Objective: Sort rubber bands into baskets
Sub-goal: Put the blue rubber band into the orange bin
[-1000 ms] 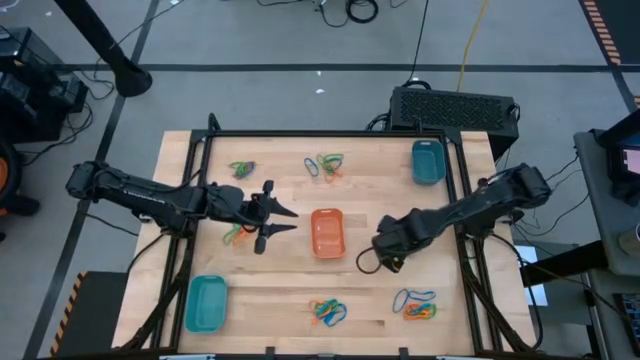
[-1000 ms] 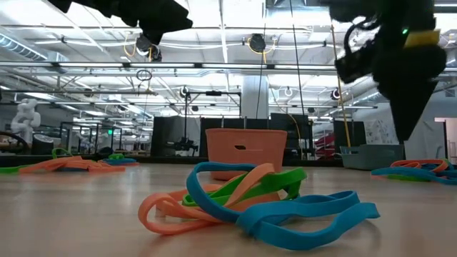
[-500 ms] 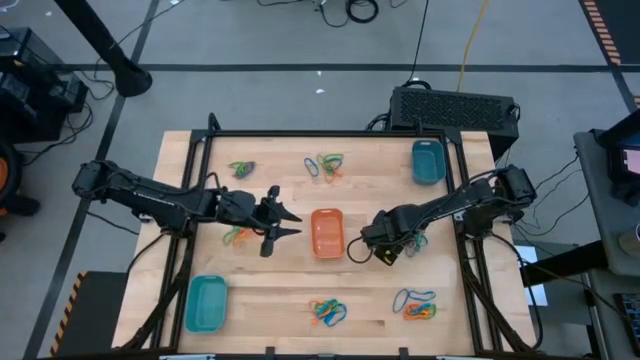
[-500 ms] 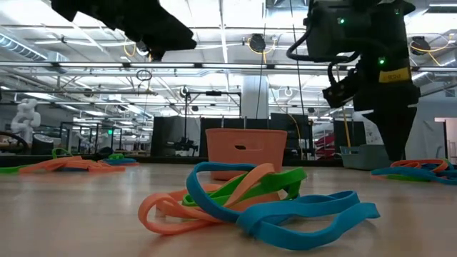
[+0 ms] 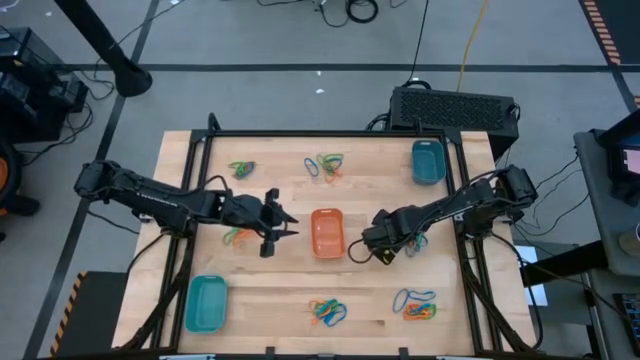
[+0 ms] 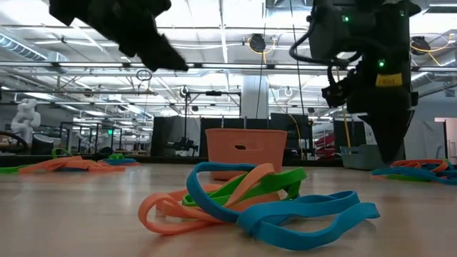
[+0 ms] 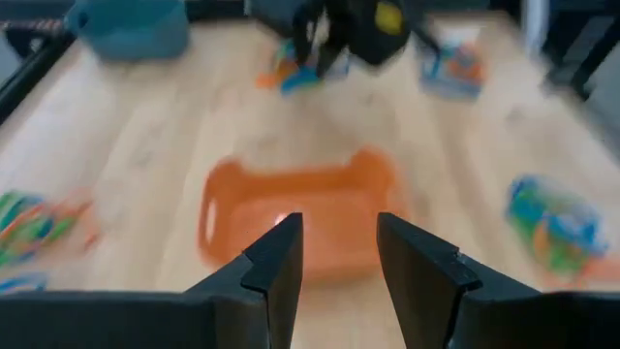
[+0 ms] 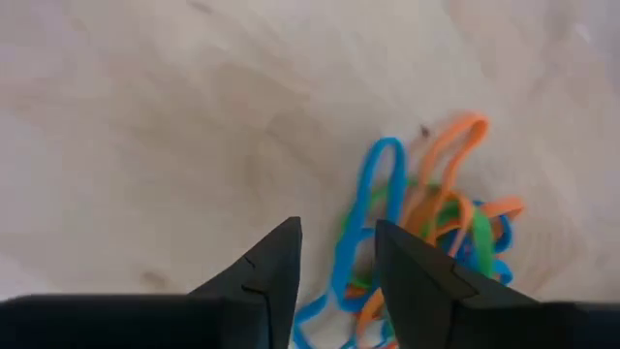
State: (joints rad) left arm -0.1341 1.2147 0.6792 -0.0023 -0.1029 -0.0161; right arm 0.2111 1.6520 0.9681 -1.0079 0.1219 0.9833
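Landmark: the orange basket (image 5: 327, 232) is taken as the reference; it sits at the middle of the tabletop (image 5: 290, 290).
Left end effector (image 5: 283, 225): held just to the left of the orange basket, above the wood; its fingers are seen slightly spread in the left wrist view, with nothing between them, and pointed at the basket.
Right end effector (image 8: 334, 267): hung just to the right of the orange basket, over a small pile of rubber bands (image 8: 426, 242); the fingers are parted by a narrow gap and no band is seen pinched.
Rubber bands: mixed orange, blue and green loops are left in heaps around the orange basket — one cluster beyond it (image 5: 325, 165), one farther beyond and to the left (image 5: 241, 168), one on the near side (image 5: 327, 311), one near and to the right (image 5: 416, 304), and one under the left arm (image 5: 236, 235).
Teal baskets: one is set far beyond and to the right of the orange basket (image 5: 427, 161), the other near and to the left (image 5: 207, 303).
Progress: no band can be made out inside any basket from above, though small contents could be missed; the sorting is judged barely begun.
Remaining: every visible heap has yet to be separated by colour and carried to a basket.
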